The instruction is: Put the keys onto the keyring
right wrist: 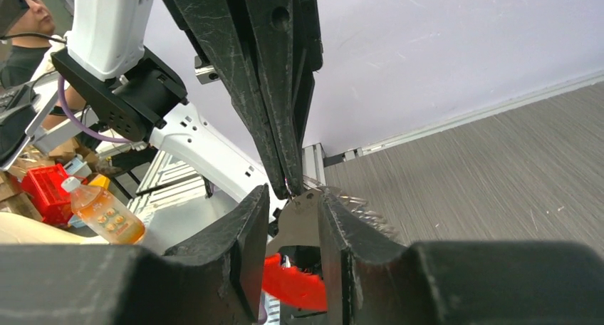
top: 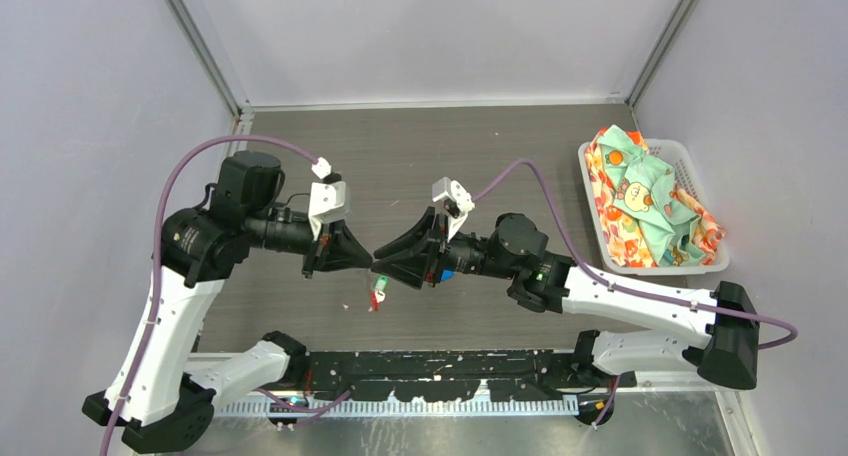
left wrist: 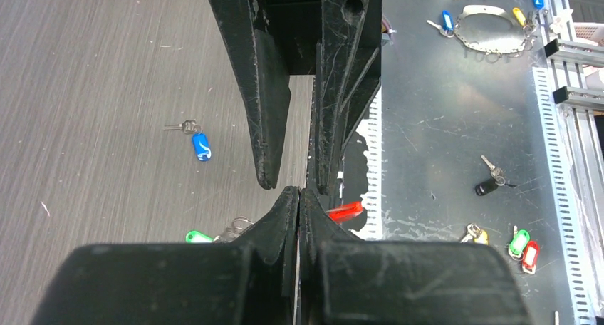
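- Left claw (left wrist: 299,197) pressed together, tips meeting right claw (right wrist: 292,197), whose jaws sit part-spread about a silvery piece (right wrist: 300,222); grip unclear.
- Red key tag hangs just beneath.
- Blue key (left wrist: 201,145) lies apart on table (left wrist: 85,90), probably unthreaded.

The table (top: 450,146) is finished in dark grey-brown with a fine streaked grain. The left gripper (left wrist: 299,194) and the right gripper (right wrist: 292,197) are coloured matt black and marked with pale scuffs. A blue-headed key (left wrist: 201,146) is paired with a silvery blade, and a green-headed key (left wrist: 198,236) is seen in bright green. The visible part of the keyring (right wrist: 292,284) is coloured silver. In the white basket (top: 670,268), a cloth (top: 650,191) is printed in mint green and orange with cartoon figures.
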Motion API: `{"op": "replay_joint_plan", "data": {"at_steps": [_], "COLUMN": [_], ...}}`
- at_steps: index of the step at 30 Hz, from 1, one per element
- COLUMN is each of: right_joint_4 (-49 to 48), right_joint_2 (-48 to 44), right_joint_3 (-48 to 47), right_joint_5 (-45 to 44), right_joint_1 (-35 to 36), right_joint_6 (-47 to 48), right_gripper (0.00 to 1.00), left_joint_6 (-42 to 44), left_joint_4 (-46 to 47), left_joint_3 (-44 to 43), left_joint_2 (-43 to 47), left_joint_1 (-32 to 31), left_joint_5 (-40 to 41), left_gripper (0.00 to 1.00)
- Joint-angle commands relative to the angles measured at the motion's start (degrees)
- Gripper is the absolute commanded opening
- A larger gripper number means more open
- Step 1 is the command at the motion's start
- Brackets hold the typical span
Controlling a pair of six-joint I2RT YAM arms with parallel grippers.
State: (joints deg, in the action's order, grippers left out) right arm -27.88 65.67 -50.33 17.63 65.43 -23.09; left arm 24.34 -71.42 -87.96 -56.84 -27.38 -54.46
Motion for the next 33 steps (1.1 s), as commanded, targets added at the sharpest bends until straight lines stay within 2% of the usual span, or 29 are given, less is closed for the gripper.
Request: {"op": "replay_joint_plan", "data": {"at_steps": [1,7,14,17,21,25,30,33], "right_joint_4": [-6.1,-7.0,-10.4,-12.1,-12.8,-14.3,-14.4,-14.4], "right_joint_2": [0.5,0.7,-1.6,-2.6,-2.6,-3.3,-3.4,-3.0], "right_joint_3": [0.7,1.5,3.0,4.0,4.2,4.5,4.2,4.0], "right_joint_5": [-0.4,-1.3,-7.6,-8.3,-9.2,-9.3,-8.7,-8.0], "right_joint_1": [0.7,1.7,2.4,2.4,2.5,2.4,2.4,2.4], "right_joint_6": [1.6,3.5,5.3,5.0,4.4,4.2,4.3,4.2], "right_gripper": [0.36,0.34,0.17,0.17,0.25,0.26,0.18,0.16], "left_joint_6": [-3.0,-8.3,-9.8,-10.2,-11.7,-12.1,-13.9,-14.9], "left_joint_4": [3.6,8.4,9.8,9.8,10.7,10.9,13.0,14.2], "left_joint_3": [-2.4,-2.0,-0.9,-0.6,0.0,0.1,0.8,1.4], "left_joint_2": [0.5,1.0,1.5,1.5,1.5,1.4,1.9,2.2], "left_joint_1": [0.0,0.0,0.0,0.0,0.0,0.0,0.0,0.0], "left_joint_5": [-2.9,-3.6,-4.6,-5.0,-5.8,-6.0,-6.2,-6.2], "left_gripper": [0.00,0.00,0.00,0.00,0.00,0.00,0.00,0.00]}}
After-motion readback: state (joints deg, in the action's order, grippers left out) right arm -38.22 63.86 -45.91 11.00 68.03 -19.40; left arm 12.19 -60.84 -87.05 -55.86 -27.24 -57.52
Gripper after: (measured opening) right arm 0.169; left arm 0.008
